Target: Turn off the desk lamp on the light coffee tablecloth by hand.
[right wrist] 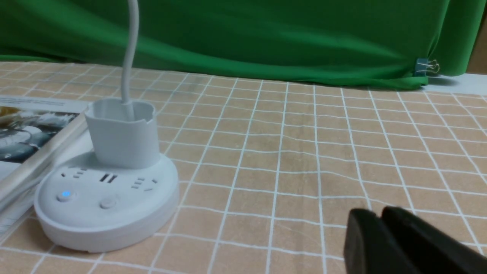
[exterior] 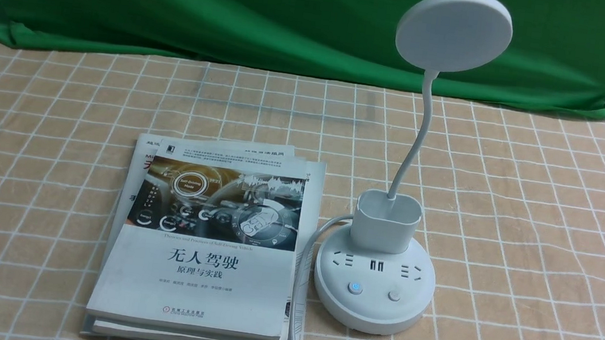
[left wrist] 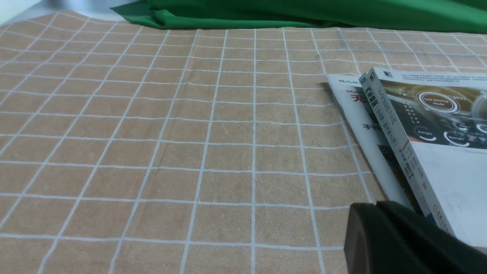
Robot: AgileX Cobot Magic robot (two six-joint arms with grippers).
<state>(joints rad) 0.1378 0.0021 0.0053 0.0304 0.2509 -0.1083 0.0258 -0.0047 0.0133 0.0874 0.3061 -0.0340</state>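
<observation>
The white desk lamp stands on the light coffee tablecloth point(exterior: 533, 221), right of centre. Its disc head point(exterior: 454, 30) rises on a thin gooseneck from the pen cup point(exterior: 387, 218). On the round base point(exterior: 370, 311) the left button point(exterior: 355, 288) glows blue; the right button point(exterior: 394, 295) is dark. In the right wrist view the base point(right wrist: 106, 213) and its blue button point(right wrist: 65, 195) lie well off from my right gripper point(right wrist: 380, 213), whose fingers lie together over bare cloth point(right wrist: 304, 152). My left gripper point(left wrist: 376, 205) is shut and empty beside the books.
A stack of books point(exterior: 207, 239) lies just left of the lamp, also seen as books point(left wrist: 437, 133) in the left wrist view. The lamp's white cord point(exterior: 300, 285) runs between books and base toward the front edge. A green backdrop cloth point(exterior: 241, 6) hangs behind.
</observation>
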